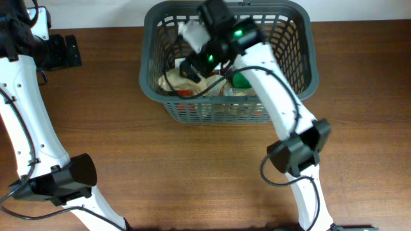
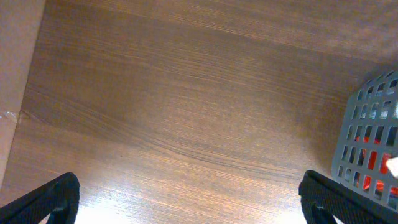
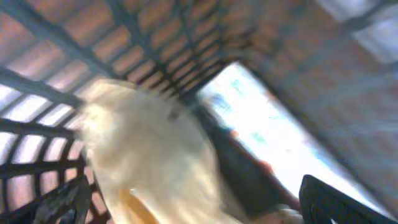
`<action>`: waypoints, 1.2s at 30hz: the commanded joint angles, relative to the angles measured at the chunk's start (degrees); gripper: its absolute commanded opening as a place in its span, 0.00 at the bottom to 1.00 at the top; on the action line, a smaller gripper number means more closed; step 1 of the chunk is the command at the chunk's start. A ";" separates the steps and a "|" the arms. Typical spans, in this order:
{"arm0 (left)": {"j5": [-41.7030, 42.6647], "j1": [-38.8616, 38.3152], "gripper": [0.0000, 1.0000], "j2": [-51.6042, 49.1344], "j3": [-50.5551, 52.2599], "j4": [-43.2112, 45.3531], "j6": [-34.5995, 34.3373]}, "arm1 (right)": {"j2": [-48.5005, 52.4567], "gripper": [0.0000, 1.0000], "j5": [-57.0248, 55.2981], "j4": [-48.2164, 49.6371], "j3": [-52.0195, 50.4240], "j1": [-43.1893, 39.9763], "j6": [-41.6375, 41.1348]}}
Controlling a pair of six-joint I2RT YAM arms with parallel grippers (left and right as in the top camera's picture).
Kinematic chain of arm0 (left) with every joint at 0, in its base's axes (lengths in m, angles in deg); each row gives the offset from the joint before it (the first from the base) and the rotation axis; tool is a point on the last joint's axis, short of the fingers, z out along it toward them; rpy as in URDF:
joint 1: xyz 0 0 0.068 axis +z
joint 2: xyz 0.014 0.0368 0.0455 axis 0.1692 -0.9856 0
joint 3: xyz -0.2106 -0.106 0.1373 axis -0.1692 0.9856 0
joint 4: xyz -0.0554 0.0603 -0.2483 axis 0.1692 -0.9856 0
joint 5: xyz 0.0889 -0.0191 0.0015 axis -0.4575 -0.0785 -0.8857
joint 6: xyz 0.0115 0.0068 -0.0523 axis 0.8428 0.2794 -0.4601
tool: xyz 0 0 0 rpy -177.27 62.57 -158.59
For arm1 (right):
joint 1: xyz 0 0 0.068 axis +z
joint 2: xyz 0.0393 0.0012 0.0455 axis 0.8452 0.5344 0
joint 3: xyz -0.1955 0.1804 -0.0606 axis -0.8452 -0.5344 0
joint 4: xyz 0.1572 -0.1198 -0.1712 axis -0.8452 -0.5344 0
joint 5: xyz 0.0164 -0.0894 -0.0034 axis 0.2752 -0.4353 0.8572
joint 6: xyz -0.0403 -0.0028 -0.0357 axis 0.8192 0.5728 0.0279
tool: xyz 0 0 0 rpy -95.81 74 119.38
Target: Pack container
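Note:
The container (image 1: 149, 72) is a dark grey lattice basket at the table's far middle. It holds a cream bag (image 1: 182, 81), a green item (image 1: 241, 80) and red packets. My right gripper (image 1: 191, 66) reaches down inside it. In the blurred right wrist view the right gripper (image 3: 193, 208) has its fingers wide apart and open, just above the cream bag (image 3: 143, 143), with the basket wall (image 3: 124, 37) behind. My left gripper (image 1: 67, 51) is at the far left, open and empty over bare wood (image 2: 193, 205). The basket's corner (image 2: 367, 143) shows at the right of that view.
The brown wooden table (image 1: 192, 167) runs in front of the basket. The right arm's elbow (image 1: 298, 151) hangs over the table to the front right, the left arm's elbow (image 1: 64, 179) at the front left. A table edge (image 2: 15, 118) shows left of the left gripper.

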 commanded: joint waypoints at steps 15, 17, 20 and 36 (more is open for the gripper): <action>0.59 0.15 0.99 0.42 0.26 0.04 -0.57 | -34.07 0.99 -35.10 -23.98 24.33 -0.37 -14.51; 0.59 0.15 0.99 0.42 0.26 0.04 -0.57 | -37.59 0.99 -35.60 -23.98 23.65 -0.37 -16.96; 0.59 0.15 0.99 0.42 0.26 0.04 -0.57 | -42.07 0.99 -35.78 -23.98 23.06 -0.37 -17.00; 0.59 0.15 0.99 0.42 0.26 0.04 -0.57 | -51.30 0.98 -32.87 -23.98 22.82 -0.37 -18.47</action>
